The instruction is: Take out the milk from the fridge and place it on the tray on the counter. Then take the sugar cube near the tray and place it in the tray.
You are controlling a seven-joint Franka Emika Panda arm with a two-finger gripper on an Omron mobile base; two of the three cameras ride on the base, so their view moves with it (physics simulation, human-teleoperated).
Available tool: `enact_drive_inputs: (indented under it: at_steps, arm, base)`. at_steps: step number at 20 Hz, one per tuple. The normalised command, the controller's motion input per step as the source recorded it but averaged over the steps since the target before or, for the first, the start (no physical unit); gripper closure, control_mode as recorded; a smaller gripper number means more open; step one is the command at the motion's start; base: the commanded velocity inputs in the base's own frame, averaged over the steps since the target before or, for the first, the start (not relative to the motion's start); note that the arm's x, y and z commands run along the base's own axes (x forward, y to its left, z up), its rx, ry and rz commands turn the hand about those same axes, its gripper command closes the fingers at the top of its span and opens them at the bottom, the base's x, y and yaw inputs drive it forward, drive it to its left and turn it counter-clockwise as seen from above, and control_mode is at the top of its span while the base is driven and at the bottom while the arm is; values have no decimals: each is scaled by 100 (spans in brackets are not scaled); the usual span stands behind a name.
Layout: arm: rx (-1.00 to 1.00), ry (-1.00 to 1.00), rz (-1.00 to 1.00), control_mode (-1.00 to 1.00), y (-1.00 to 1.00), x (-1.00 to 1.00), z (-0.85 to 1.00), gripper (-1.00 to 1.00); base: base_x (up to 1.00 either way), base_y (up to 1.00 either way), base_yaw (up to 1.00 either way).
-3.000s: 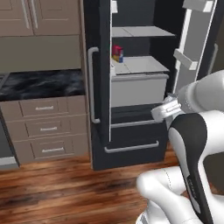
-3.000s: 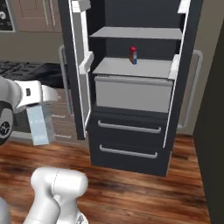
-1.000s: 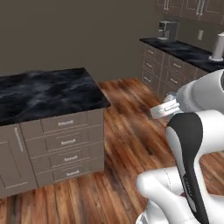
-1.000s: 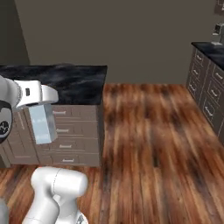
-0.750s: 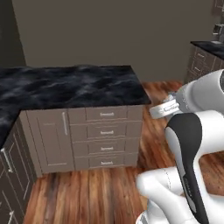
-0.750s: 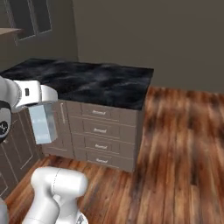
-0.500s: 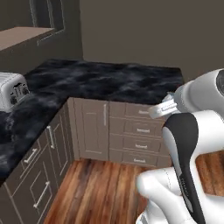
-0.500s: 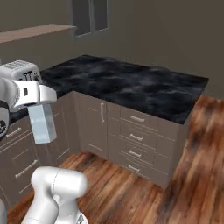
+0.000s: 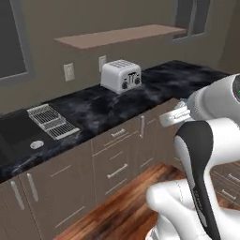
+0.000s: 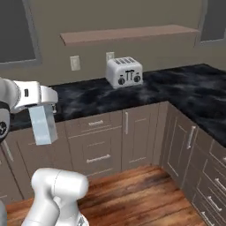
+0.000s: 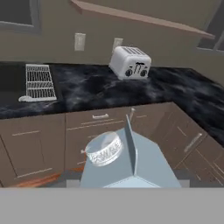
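Hanging at the left of the right base view, the milk [image 10: 43,124] is clamped upright in the end effector [image 10: 43,106], jaws partly spread around its gabled top. Right of it, a toaster [image 10: 124,72] stands on the black marbled counter [image 10: 176,88], upper centre.

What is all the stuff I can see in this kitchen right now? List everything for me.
milk carton: one, pale grey-white, held in the air in front of the cabinets
toaster: one, white, on the counter by the wall
counter: one, black marble-look, L-shaped, over the cabinets
cabinets: several, brown, below the counter
wire rack: one, grey, in the sink, at its right end
sink: one, dark, set into the counter
shelf: one, brown, on the wall above the toaster
wall outlets: two, white, under the shelf
end effector: one, white, closed on the carton
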Motion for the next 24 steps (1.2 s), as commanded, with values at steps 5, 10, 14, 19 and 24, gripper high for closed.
enact_drive_inputs:
  at_steps: [5,10,14,19,24]
  arm:
    - [0,0,0,100,0,0,0,100]
    - [0,0,0,100,0,0,0,100]
    - [0,0,0,100,0,0,0,100]
    - [0,0,0,100,0,0,0,100]
    - [0,0,0,100,0,0,0,100]
  base:
    - [3,41,89]
    - [19,100,46]
    - [13,100,45]
    - [26,100,37]
    - [26,100,24]
